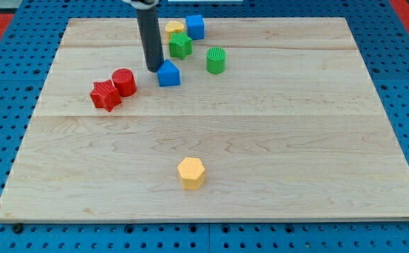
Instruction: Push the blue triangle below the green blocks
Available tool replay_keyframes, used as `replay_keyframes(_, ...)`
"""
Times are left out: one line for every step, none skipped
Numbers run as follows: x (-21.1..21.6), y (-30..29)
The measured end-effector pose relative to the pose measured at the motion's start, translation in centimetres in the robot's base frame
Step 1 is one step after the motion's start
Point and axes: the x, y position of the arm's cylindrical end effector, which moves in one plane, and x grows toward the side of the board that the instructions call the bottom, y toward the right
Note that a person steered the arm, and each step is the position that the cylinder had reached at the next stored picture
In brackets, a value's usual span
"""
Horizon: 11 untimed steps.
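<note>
The blue triangle [169,73] lies on the wooden board [275,140] in the upper middle. My tip [153,68] is right at its left side, touching or nearly touching it. A green star-shaped block [180,46] sits just above and to the right of the triangle. A green cylinder [216,60] stands further right. The triangle is a little lower in the view than both green blocks and left of them.
A blue cube [195,27] and a yellow block [174,29] sit near the top edge above the green star. A red cylinder [124,81] and a red star-shaped block [105,95] lie at the left. A yellow hexagon [191,173] lies lower middle.
</note>
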Motion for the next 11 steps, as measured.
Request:
replay_keyframes(1.4, 6.5)
replay_keyframes(1.0, 11.2)
replay_keyframes(-3.5, 10.5)
replay_keyframes(-6.3, 7.8)
replay_keyframes(0.6, 16.3)
replay_keyframes(9.2, 15.8)
replay_keyframes(6.7, 6.7)
replay_keyframes(2.0, -0.1)
replay_keyframes(0.2, 0.3)
replay_keyframes(6.8, 1.2)
replay_keyframes(4.9, 4.5)
